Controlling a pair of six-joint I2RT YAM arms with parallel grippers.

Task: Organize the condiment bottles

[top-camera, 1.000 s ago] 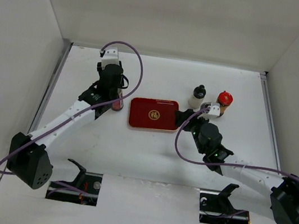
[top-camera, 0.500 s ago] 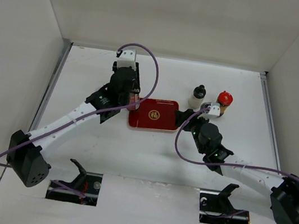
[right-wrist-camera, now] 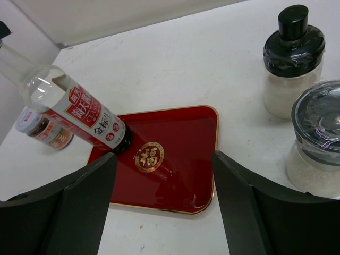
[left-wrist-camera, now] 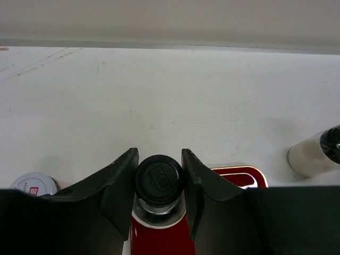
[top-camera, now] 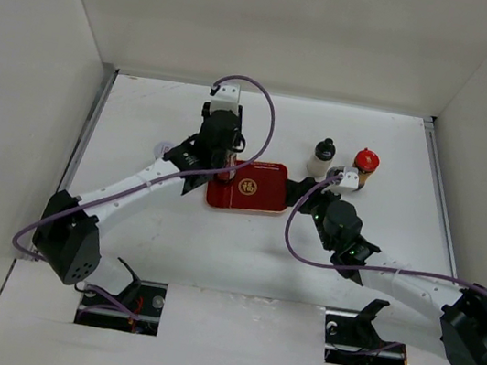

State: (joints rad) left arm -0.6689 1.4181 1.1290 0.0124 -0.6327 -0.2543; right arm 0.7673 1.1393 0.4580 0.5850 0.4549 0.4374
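My left gripper (top-camera: 224,167) is shut on the black cap (left-wrist-camera: 159,179) of a clear bottle with a red label (right-wrist-camera: 79,114). The bottle is upright, with its base on or just above the left part of the red tray (top-camera: 260,194). My right gripper (top-camera: 296,194) is open and empty at the tray's right edge, its jaws wide apart (right-wrist-camera: 163,159). A black-capped shaker with pale contents (top-camera: 322,157) and a red-capped bottle (top-camera: 366,164) stand behind the right gripper. A small white-capped jar (top-camera: 164,147) stands left of the tray.
A jar with a clear grey lid and pale contents (right-wrist-camera: 319,138) stands close to my right finger, next to the black-capped shaker (right-wrist-camera: 292,64). White walls enclose the table on three sides. The small jar (right-wrist-camera: 45,130) stands just beyond the tray's left edge.
My left arm has carried the bottle to the right, from the table left of the tray to over the tray's left part. The small white-capped jar has come into view. The right arm has not moved.
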